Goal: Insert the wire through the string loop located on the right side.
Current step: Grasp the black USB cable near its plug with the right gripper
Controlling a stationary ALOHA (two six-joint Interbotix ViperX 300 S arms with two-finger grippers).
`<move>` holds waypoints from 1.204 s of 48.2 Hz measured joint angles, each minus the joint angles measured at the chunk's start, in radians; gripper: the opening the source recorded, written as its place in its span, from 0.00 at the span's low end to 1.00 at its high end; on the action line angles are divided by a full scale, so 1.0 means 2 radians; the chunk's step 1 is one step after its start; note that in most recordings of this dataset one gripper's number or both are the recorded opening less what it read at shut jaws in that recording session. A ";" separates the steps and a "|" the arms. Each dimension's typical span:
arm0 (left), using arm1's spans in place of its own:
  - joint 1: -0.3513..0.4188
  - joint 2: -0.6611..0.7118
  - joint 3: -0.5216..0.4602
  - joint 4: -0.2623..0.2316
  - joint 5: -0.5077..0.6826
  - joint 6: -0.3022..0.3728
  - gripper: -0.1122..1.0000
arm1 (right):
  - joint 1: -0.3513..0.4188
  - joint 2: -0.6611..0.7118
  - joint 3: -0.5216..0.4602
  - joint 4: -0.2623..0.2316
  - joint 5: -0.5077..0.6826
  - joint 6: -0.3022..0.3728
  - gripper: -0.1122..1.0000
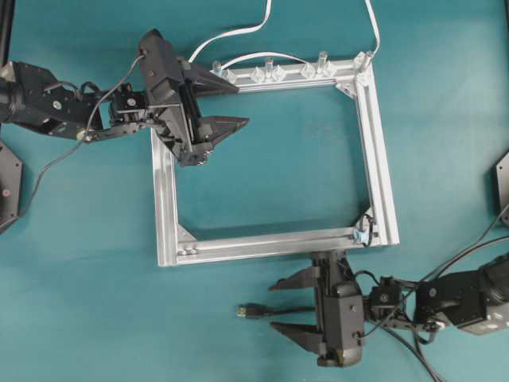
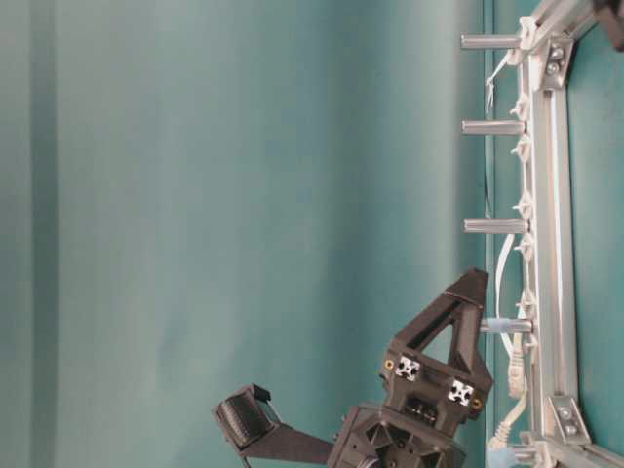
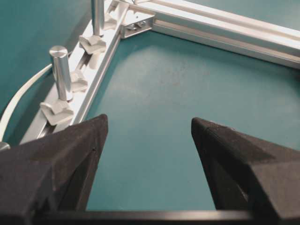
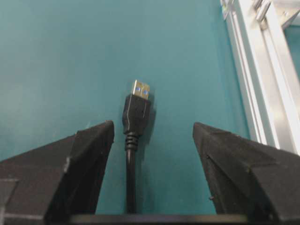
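Wire point(image 1: 274, 310) lies flat on the teal table point(image 1: 278, 159) just outside the aluminium frame point(image 1: 374, 159), below the frame's near bar in the overhead view, its plug point(image 4: 136, 112) pointing away from the frame's right-hand corner. The right gripper point(image 1: 298, 306) straddles it with jaws spread wide and nothing between them but the cable; the wrist view shows the plug and its metal tip lying between the two black fingers point(image 4: 70, 164), touched by neither. The string loop point(image 1: 366, 231) sits at the frame's near right corner, close beside the right arm's wrist and apart from the plug. The left gripper point(image 1: 219, 103) hangs over the frame's far left corner, fully open and empty, near the row of metal pegs point(image 1: 270, 72) and the white cable point(image 1: 238, 32).

The step in hand looks to be the pickup: the wire is not yet grasped, and threading has not begun. The next move likely calls for closing squarely on the plug or the cable just behind it, then turning the tip back toward the loop, a small target that will need a careful, steady line.
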 measured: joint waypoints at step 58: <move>-0.003 0.000 0.001 0.000 0.000 0.000 0.79 | -0.012 0.034 -0.025 -0.001 0.051 0.001 0.20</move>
